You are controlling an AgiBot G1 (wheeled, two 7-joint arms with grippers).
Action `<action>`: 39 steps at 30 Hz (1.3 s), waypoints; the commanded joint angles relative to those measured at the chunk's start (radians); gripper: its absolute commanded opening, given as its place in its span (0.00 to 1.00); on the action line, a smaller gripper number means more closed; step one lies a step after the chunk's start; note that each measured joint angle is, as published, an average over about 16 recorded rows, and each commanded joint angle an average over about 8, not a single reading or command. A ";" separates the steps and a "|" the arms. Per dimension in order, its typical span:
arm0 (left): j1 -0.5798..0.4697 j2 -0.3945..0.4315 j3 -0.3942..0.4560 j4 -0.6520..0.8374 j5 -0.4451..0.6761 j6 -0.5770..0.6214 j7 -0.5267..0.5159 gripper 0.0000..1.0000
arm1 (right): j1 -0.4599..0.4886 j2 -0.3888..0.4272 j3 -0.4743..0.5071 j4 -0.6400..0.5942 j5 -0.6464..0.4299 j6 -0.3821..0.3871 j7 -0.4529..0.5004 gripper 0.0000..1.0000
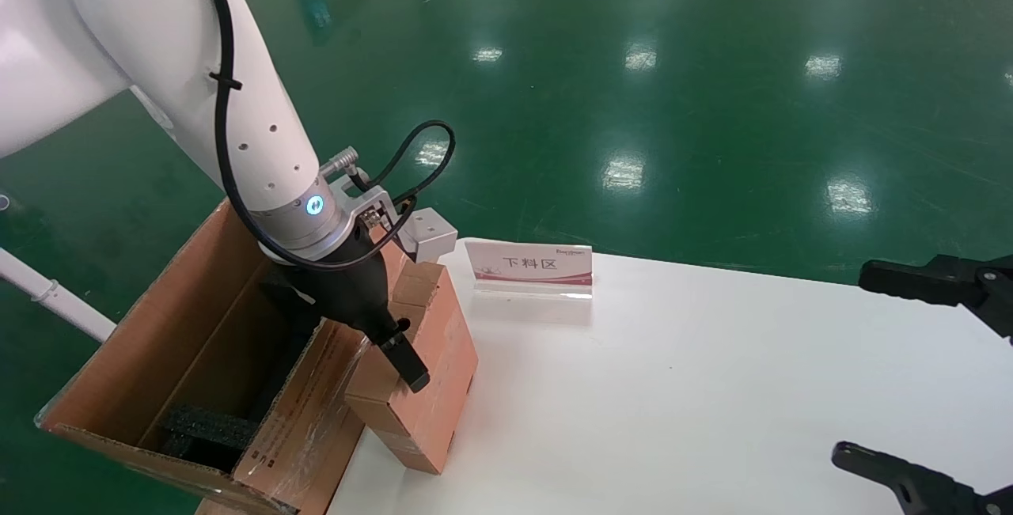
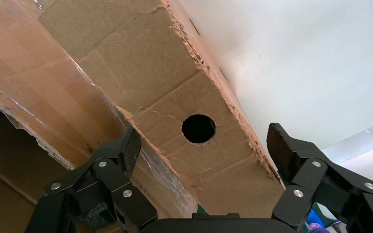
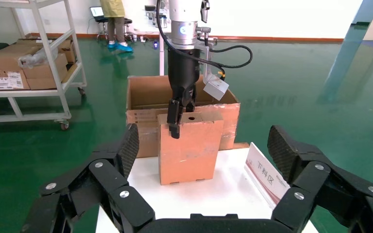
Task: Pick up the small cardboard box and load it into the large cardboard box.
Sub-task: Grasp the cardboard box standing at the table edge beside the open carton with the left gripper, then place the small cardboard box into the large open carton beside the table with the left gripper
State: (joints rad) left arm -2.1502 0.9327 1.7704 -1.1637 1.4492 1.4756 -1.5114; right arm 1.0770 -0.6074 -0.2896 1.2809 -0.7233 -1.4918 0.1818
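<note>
The small cardboard box [image 1: 439, 357] stands on end at the left edge of the white table [image 1: 673, 388], its narrow end with the round hole facing up [image 2: 175, 97]. It rests against the taped side of the large cardboard box [image 1: 182, 317], which is open with black foam inside. My left gripper [image 1: 392, 357] is open and straddles the small box's top end. One finger is on the table side and the other is in the gap beside the large box. The right wrist view shows the small box [image 3: 189, 143] upright on the table. My right gripper [image 1: 870, 369] is open and empty at the table's right.
A pink-and-white sign stand [image 1: 530, 266] sits on the table behind the small box. The green floor lies beyond the table. In the right wrist view a shelf cart with cartons [image 3: 29, 63] stands far behind the large box [image 3: 145, 97].
</note>
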 commanded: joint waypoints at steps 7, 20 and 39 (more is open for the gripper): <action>0.000 -0.001 -0.001 0.000 -0.002 0.001 0.000 0.00 | 0.000 0.000 0.000 0.000 0.000 0.000 0.000 0.00; -0.001 -0.002 -0.002 0.001 -0.003 0.002 0.001 0.00 | 0.000 0.000 0.000 0.000 0.000 0.000 0.000 0.00; -0.058 -0.046 -0.047 -0.021 -0.037 -0.017 0.025 0.00 | 0.000 0.000 0.000 0.000 0.000 0.000 0.000 0.13</action>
State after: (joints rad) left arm -2.2222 0.8772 1.7127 -1.1786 1.3995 1.4637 -1.4724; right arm 1.0773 -0.6074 -0.2898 1.2805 -0.7232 -1.4918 0.1816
